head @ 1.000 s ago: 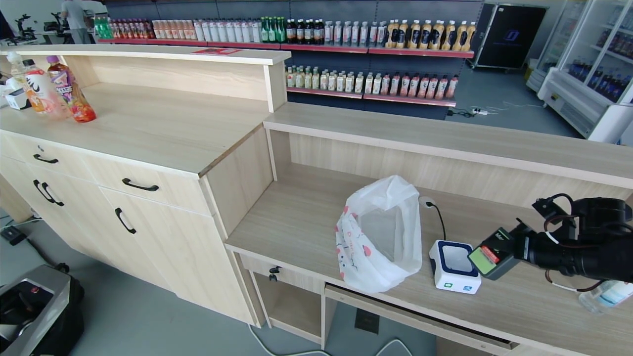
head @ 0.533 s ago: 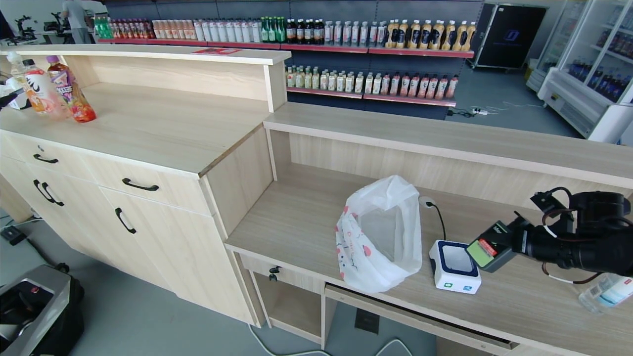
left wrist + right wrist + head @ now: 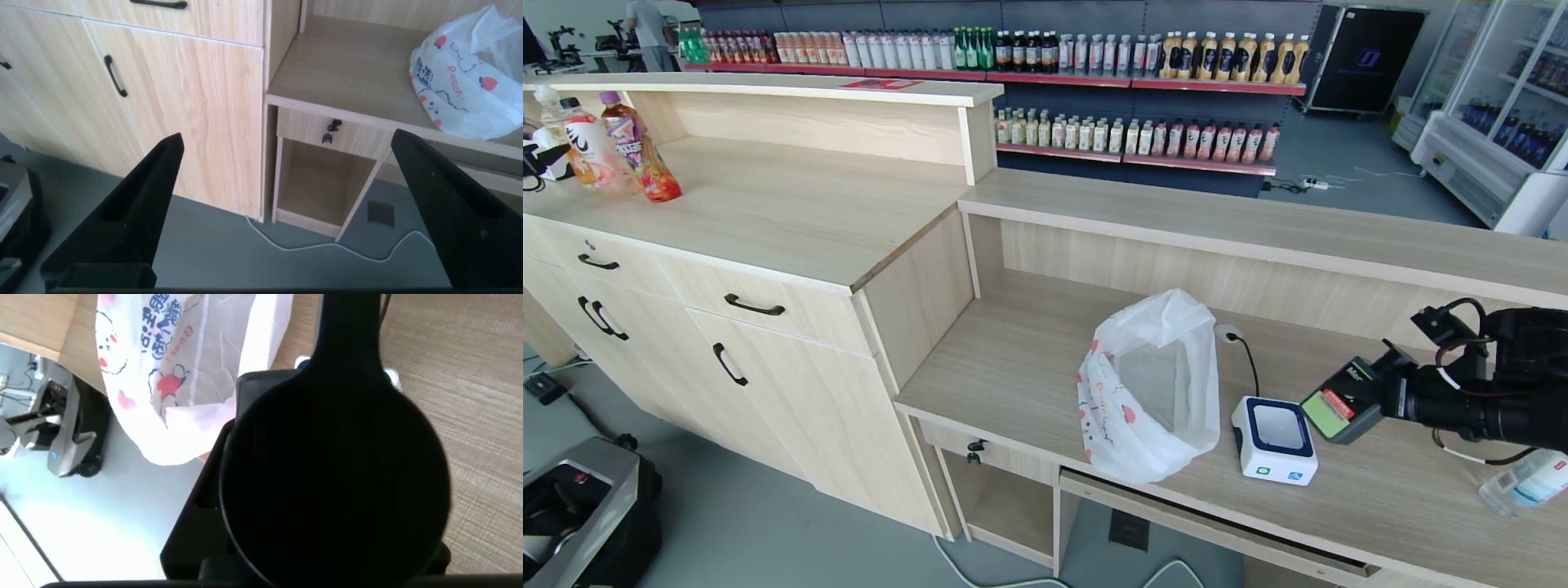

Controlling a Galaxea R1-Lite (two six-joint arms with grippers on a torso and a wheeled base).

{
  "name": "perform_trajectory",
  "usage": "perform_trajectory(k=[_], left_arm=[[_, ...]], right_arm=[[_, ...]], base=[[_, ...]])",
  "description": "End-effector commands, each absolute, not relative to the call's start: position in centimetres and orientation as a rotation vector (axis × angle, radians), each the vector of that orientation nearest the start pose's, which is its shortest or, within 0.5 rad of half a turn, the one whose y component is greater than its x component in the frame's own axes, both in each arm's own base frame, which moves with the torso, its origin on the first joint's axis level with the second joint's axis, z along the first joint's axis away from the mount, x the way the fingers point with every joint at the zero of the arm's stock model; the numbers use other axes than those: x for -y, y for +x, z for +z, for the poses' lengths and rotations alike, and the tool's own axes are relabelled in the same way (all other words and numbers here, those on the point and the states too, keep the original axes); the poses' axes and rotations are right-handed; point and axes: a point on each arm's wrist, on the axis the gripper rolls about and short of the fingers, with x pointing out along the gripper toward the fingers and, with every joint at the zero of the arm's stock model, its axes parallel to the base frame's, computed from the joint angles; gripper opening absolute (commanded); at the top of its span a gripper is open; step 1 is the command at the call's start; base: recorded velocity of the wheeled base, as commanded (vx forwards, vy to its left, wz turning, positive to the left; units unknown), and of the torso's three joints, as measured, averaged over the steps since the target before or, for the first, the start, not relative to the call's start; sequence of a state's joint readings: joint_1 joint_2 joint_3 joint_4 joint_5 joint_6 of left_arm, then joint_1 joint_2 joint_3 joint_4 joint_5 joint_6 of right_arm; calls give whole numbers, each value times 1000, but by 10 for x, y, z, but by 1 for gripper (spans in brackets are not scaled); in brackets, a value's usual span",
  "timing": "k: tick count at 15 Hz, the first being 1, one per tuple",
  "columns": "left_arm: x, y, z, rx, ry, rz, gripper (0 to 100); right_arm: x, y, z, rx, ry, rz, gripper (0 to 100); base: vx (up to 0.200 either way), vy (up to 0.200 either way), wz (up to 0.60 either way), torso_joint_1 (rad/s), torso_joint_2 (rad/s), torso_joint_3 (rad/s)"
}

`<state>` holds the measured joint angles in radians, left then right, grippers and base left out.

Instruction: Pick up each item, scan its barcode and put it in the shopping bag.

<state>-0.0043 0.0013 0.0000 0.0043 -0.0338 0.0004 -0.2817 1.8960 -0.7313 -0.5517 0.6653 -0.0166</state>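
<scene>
The right gripper [image 3: 1382, 394] is pinched on a small dark box [image 3: 1342, 399], a flat rectangular carton with a glossy green and red panel on its face. The box is held tilted, that face turned up, hanging just beside the barcode scanner's right edge and a little above it, with a gap between them. The scanner is a squat white cube with a dark blue frame around a pale window on top, and a black cable runs from behind it. Just to its left slumps the shopping bag [image 3: 1147, 392], thin crinkled translucent white plastic printed with red and pink shapes, its mouth open. Both stand on the lower counter [image 3: 1029, 359], a smooth pale wood-grain laminate. The right arm lies nearly level over this counter, coming in from the right, loose wires looping over its black wrist; a clear plastic bottle [image 3: 1523, 486] lies on its side beneath it. The left gripper [image 3: 286, 140] is held high, facing the cabinet doors, its two black wedge-shaped fingers [image 3: 122, 220] spread wide, nothing between them.
</scene>
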Motion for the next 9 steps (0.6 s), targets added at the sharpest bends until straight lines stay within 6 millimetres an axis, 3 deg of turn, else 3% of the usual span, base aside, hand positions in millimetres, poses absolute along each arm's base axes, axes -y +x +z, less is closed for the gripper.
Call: perform_trajectory(k=[1, 2, 4, 6, 9], left_arm=[[1, -23, 75, -6, 0, -38, 100], [1, -23, 75, -6, 0, -37, 100], [1, -23, 75, -6, 0, -38, 100], [1, -23, 75, -6, 0, -38, 100], [1, -23, 75, -6, 0, -37, 100]], right_arm=[[56, 231, 135, -406, -18, 411, 0], [63, 197, 144, -354, -262, 380, 0], [68, 159, 149, -418, -499, 370, 0], [68, 142, 155, -425, -552, 334, 0], [65, 136, 163, -390, -573, 309, 0]], base=[[0, 0, 0, 0, 0, 0], [0, 0, 0, 0, 0, 0], [0, 0, 0, 0, 0, 0], [0, 0, 0, 0, 0, 0], [0, 0, 0, 0, 0, 0]])
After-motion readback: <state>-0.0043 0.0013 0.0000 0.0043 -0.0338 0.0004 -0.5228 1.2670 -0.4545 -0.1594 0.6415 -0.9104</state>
